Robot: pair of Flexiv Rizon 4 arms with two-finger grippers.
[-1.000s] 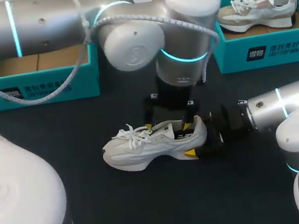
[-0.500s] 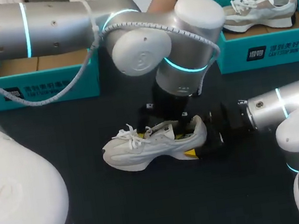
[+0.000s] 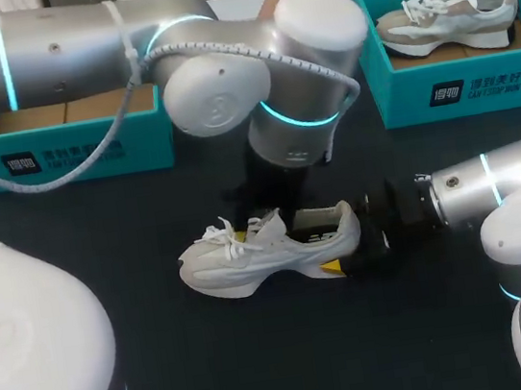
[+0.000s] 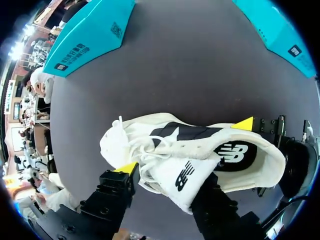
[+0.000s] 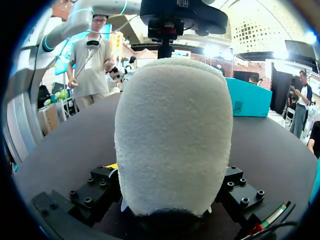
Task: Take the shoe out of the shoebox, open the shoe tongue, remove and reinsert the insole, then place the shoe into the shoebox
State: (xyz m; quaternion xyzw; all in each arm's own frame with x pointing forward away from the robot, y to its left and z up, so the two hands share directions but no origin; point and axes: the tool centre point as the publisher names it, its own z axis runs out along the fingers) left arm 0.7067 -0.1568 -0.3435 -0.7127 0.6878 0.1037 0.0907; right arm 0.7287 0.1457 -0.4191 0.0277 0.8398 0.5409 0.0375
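The white sneaker (image 3: 250, 259) lies on the dark table (image 3: 264, 359) at frame centre. The right gripper (image 3: 347, 241) clamps its heel, and the left gripper's (image 4: 170, 176) spread fingers straddle the raised tongue (image 4: 186, 172).

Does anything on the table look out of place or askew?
Only the tongue of the white sneaker: it stands upright instead of lying flat under the laces. Nothing else stands out.
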